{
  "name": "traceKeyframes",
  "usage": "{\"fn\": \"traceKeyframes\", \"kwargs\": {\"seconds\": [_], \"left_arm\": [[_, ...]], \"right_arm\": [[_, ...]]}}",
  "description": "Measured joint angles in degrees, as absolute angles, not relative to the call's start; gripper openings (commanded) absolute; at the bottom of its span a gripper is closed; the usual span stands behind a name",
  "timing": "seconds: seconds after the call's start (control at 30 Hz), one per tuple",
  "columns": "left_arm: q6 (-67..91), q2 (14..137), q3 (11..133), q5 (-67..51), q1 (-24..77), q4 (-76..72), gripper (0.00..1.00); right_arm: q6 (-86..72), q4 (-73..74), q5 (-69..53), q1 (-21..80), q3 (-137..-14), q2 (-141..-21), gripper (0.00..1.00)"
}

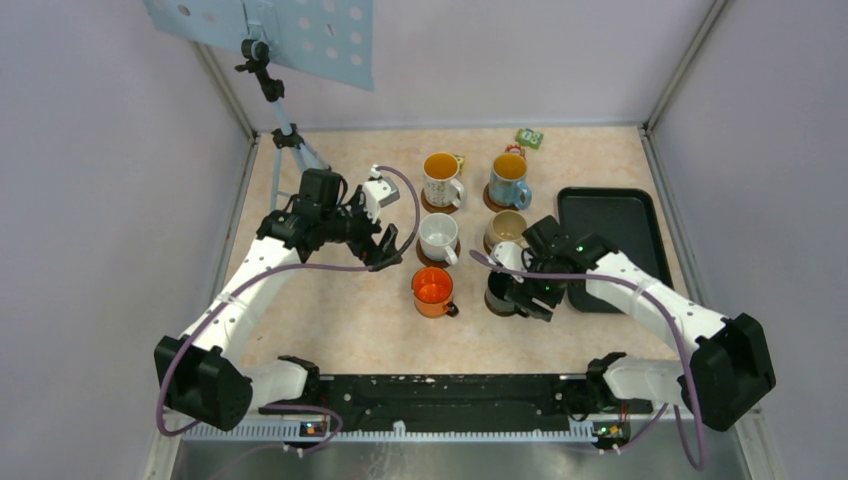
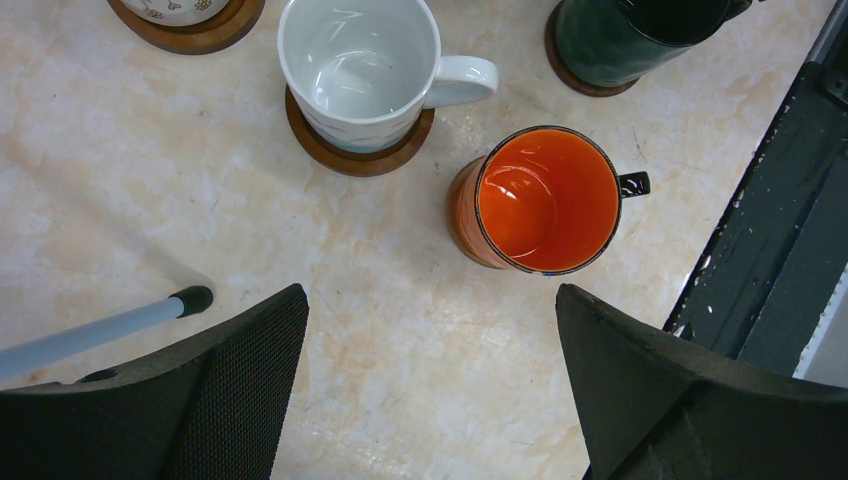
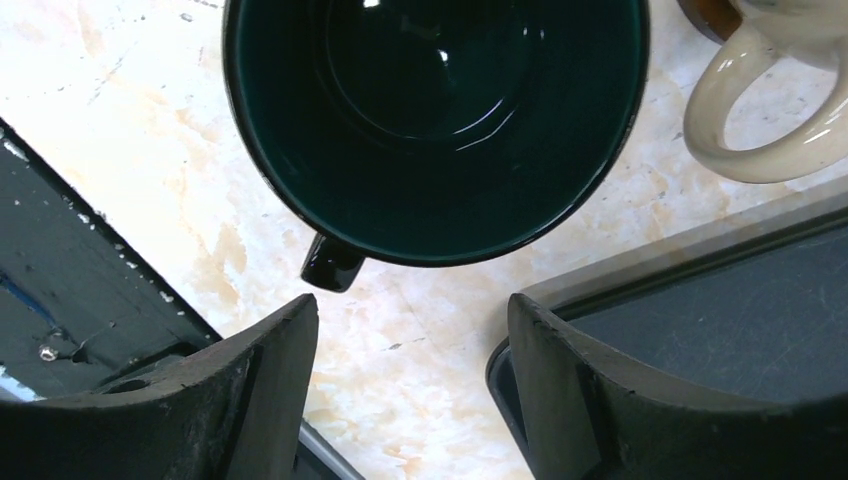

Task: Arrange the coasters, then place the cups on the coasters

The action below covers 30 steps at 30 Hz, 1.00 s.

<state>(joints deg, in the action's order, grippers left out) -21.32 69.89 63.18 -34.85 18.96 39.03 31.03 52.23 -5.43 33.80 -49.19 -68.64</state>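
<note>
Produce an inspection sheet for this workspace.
Surface: marbled beige table.
Job's things: patterned mug, blue mug, white mug, beige mug and green mug upright on coasters; orange mug upright, coaster beneath not visible.
Clutter: black tray; small packets.
Grippers: left gripper open, empty; right gripper open, empty, at green mug's handle.
Cables: purple cables hang in slack loops.
Surroundings: tripod, perforated board, plain walls.
</note>
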Motion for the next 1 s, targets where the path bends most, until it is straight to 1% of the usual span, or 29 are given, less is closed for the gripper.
{"fn": "traceKeyframes", "kwargs": {"seconds": [0.2, 0.43, 0.63, 0.77, 1.0], "left_arm": [[-21.5, 69.9, 63.2, -34.9, 19.0, 39.2, 0.99], [-22.9, 69.9, 63.2, -35.4, 19.0, 41.4, 0.99], [-23.8, 70.7, 65.3, -35.0, 19.0, 43.7, 0.99], [-23.9, 72.8, 68.8, -33.0, 19.0, 44.9, 0.99], [-22.5, 74.4, 71.7, -25.7, 19.0, 45.1, 0.99]], "right_arm": [[31.3, 54.8, -7.6, 34.0, -50.8, -68.6, 0.69], [31.2, 57.3, -13.5, 32.6, -58.5, -66.9, 0.69], [29.3, 57.4, -22.7, 22.4, -66.3, -67.2, 0.72], [27.1, 55.9, -27.2, 15.7, -68.0, -68.4, 0.73], [23.7, 53.8, -28.4, 8.3, -67.8, -70.3, 0.74]]}}
